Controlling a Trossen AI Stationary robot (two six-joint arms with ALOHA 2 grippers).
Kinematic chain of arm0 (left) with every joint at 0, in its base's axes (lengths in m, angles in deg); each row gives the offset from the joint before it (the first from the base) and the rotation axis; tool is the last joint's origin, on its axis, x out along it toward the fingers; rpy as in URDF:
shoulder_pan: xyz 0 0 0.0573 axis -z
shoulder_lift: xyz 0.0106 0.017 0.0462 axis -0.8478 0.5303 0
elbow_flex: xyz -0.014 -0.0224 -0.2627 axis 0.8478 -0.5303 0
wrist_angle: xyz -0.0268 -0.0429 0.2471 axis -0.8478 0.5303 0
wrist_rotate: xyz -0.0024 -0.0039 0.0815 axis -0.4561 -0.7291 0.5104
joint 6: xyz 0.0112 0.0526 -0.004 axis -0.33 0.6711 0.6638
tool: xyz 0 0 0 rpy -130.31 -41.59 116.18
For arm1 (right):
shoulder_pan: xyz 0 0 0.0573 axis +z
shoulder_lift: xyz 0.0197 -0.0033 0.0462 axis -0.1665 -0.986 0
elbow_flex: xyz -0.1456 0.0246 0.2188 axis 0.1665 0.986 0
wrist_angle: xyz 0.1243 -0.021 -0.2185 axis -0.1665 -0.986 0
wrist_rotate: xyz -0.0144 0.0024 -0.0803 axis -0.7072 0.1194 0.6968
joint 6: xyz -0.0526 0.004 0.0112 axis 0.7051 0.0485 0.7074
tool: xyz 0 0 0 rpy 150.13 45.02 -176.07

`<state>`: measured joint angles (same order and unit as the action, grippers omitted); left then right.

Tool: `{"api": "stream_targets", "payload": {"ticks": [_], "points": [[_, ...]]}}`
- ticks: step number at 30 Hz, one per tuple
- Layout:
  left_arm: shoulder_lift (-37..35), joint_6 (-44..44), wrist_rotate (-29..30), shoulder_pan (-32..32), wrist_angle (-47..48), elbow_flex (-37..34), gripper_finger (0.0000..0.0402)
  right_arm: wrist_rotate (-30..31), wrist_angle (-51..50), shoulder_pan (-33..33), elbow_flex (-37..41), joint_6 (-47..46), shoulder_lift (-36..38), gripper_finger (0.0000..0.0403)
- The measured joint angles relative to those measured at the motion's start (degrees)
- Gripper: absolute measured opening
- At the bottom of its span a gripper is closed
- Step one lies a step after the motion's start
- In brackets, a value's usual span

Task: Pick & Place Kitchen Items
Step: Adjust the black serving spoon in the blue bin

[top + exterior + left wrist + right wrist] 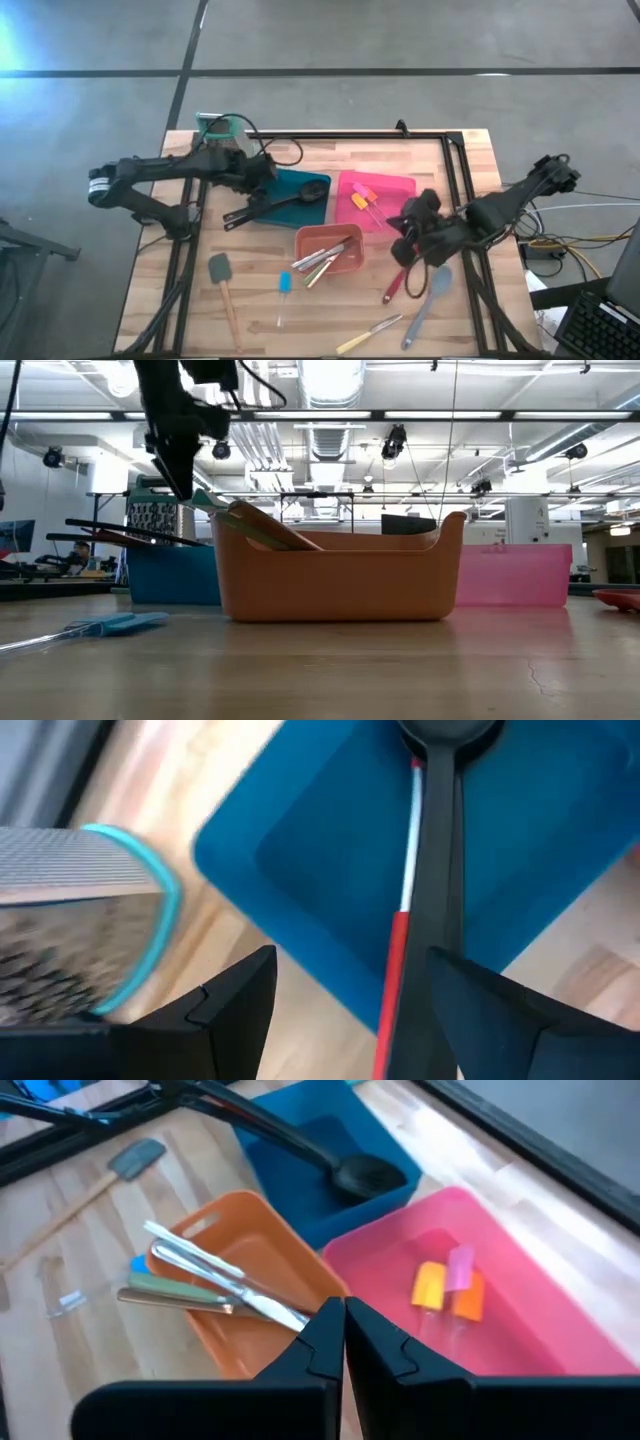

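Blue-headed spatula [110, 625]: flat on bench [260, 320], nearest the low camera, in front of orange tray [328, 251].
Orange tray: bench centre; pastel-handled knives [322, 259] inside, handles over its rim.
Blue tray [300, 187]: behind-left of orange tray; black spoon [280, 204] and a red-handled utensil [396, 945] inside, handles jutting past its left edge.
Pink tray [375, 197]: behind-right of orange tray; small orange and pink spatulas [362, 198] inside.
Grey spatula [222, 280]: left of orange tray.
Red spoon [394, 287], grey spoon [430, 295], yellow-handled knife [368, 334]: right and front-right of orange tray.
Box grater [222, 131]: behind blue tray.
Left pincer [345, 1010]: above blue tray's left edge, fingers spread, nothing gripped.
Right pincer [343, 1330]: right of orange tray, fingers pressed together, empty.
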<state>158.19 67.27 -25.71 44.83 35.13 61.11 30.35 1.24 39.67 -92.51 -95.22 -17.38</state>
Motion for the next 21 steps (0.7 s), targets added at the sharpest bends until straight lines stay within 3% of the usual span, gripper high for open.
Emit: {"api": "stream_targets", "payload": {"ticks": [8,16,21], "points": [[6.52,3.34,-9.51,0.45,-4.74,0.82,0.0258,-0.03,-7.79,-2.14,0.00,3.42,6.83,0.0008],[15.03,4.32,-11.08,5.20,-2.58,5.17,0.0258,-0.66,-11.15,-4.49,0.04,7.89,14.62,0.0008],[19.15,6.82,-7.74,7.12,-1.64,7.12,0.0258,-0.57,-11.10,-5.31,0.04,9.61,19.20,0.0008]]}}
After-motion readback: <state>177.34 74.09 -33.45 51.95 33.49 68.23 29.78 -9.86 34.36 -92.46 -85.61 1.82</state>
